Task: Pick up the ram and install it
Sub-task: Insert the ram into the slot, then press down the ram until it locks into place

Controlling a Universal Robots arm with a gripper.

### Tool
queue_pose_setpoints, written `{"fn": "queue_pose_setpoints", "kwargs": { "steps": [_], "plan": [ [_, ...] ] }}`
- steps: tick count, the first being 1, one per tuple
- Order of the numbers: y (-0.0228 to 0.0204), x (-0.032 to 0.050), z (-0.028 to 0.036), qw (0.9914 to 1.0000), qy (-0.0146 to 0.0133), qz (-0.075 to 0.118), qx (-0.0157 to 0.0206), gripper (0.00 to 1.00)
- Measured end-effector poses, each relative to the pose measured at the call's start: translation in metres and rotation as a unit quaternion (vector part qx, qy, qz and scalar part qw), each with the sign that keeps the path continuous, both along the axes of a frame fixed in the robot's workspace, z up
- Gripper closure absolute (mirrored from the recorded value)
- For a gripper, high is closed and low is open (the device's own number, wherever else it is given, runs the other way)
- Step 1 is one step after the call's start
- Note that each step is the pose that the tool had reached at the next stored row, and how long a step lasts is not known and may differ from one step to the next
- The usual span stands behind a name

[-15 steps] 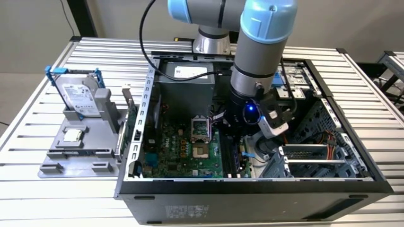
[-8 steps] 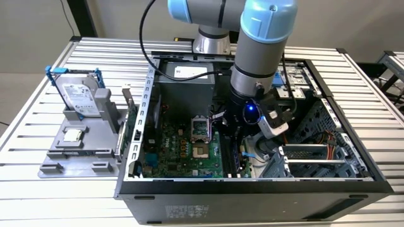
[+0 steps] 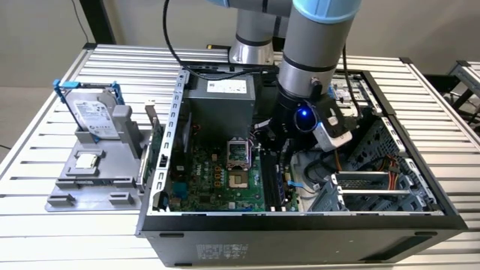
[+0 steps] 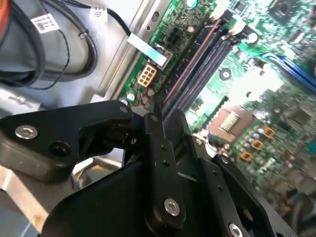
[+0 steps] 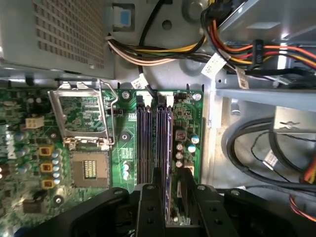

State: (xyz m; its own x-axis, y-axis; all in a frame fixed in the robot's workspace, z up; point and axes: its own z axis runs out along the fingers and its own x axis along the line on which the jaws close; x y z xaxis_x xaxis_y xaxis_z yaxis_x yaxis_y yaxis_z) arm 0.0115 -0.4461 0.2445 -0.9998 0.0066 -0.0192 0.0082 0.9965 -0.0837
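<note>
With fingers (image 5: 149,207) open at the ram (image 5: 168,168), edge-on over the slots (image 5: 145,143) in the first wrist view, running along them in the second wrist view, low inside the case (image 3: 174,140) in the exterior view: likely to jam or crack if pressed down tilted or off the slot.

Glowing blue on the arm's wrist (image 3: 302,114); glaring white across the motherboard (image 4: 247,91); blurring the near black gripper (image 4: 157,114).
</note>
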Motion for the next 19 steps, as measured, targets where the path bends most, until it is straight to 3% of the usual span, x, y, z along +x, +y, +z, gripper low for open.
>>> {"fn": "queue_pose_setpoints", "kwargs": {
  "steps": [4, 7, 8, 19],
  "plan": [
    [0.0002, 0.0000, 0.0181, 1.00000, 0.0000, 0.000, 0.0000, 0.00],
    [0.0000, 0.0000, 0.0199, 1.00000, -0.0001, 0.000, 0.0001, 0.00],
    [-0.0002, 0.0000, 0.0199, 1.00000, 0.0000, 0.000, 0.0001, 1.00],
    [-0.0005, 0.0001, 0.0199, 1.00000, 0.0000, 0.000, 0.0001, 1.00]
  ]
}}
